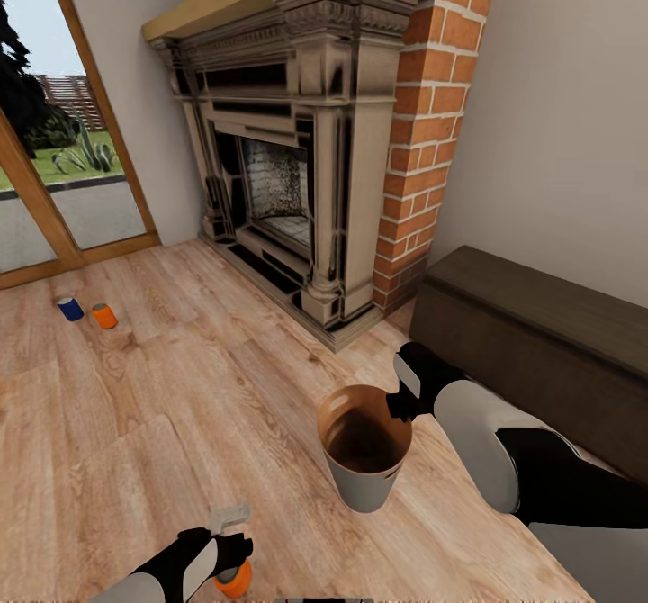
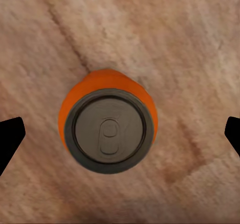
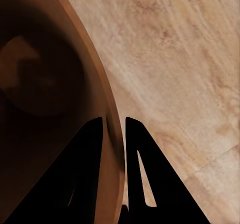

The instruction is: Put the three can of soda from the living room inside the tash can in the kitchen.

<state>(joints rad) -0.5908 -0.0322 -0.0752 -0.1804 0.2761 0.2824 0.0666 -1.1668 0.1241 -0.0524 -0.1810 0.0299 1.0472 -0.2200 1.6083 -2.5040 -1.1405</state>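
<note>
Surface: warm wood plank floor (image 1: 180,423).
Near the glass doors: dark blue can (image 1: 70,309) and orange can (image 1: 104,316), standing just beside each other.
Near foreground: second orange can (image 1: 235,580) (upright, pull-tab up).
Right side: dark bench (image 1: 540,333) against the wall.

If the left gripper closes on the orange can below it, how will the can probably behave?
The orange can stands upright on the wood floor, centred between the open fingers, so it should grip squarely. Its round, smooth-looking wall may slip. If knocked over, it would probably roll.
</note>
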